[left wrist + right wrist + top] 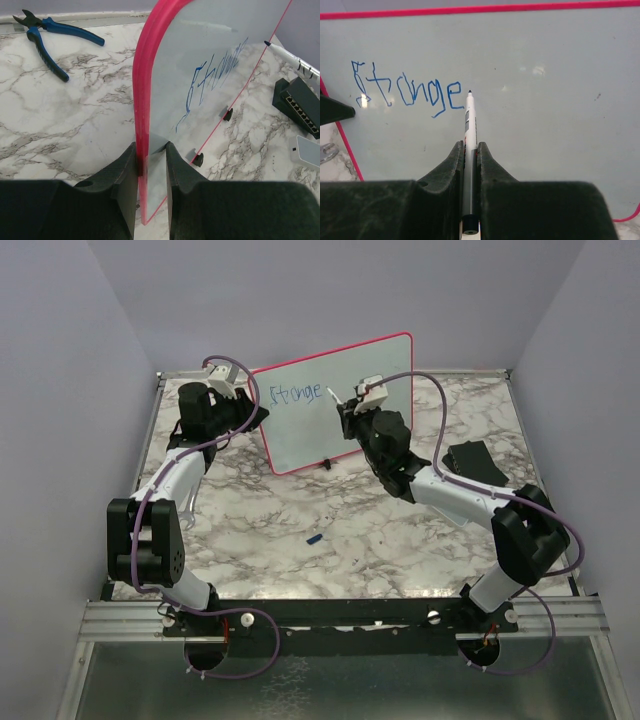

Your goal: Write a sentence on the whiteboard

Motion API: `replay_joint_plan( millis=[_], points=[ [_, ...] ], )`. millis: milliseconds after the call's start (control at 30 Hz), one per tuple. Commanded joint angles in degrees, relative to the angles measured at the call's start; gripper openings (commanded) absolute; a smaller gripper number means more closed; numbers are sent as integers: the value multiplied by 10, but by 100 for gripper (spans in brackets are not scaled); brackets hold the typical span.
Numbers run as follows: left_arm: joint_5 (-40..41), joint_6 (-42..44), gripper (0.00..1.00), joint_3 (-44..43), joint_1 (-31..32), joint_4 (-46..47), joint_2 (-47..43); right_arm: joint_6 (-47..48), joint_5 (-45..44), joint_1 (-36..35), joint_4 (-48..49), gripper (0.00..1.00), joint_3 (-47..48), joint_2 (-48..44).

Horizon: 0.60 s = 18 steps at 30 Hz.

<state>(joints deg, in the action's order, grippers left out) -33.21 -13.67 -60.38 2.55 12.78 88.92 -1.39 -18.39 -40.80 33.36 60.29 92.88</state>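
Two matte tools: left tool (151,150) pinches the glossy pink-rimmed whiteboard (345,430), right tool (470,147) clamps a slim marker (469,117).

We note a worktop (400,550) with a white marble pattern. The whiteboard (345,430) stands on its two black feet (198,160) near the far edge, about midway along it. Blue pliers (47,37) lie behind the whiteboard, by the far edge. A black block (472,460) sits toward the right edge, with a grey pad (307,150) just beside it. A small blue piece (315,538) lies near the centre.
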Motion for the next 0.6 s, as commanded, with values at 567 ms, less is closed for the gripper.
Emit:
replay_joint_plan(
  millis=[567],
  points=[
    [10, 10, 11, -5, 4, -20, -8, 25, 0, 3, 7, 0, 55, 35]
  ],
)
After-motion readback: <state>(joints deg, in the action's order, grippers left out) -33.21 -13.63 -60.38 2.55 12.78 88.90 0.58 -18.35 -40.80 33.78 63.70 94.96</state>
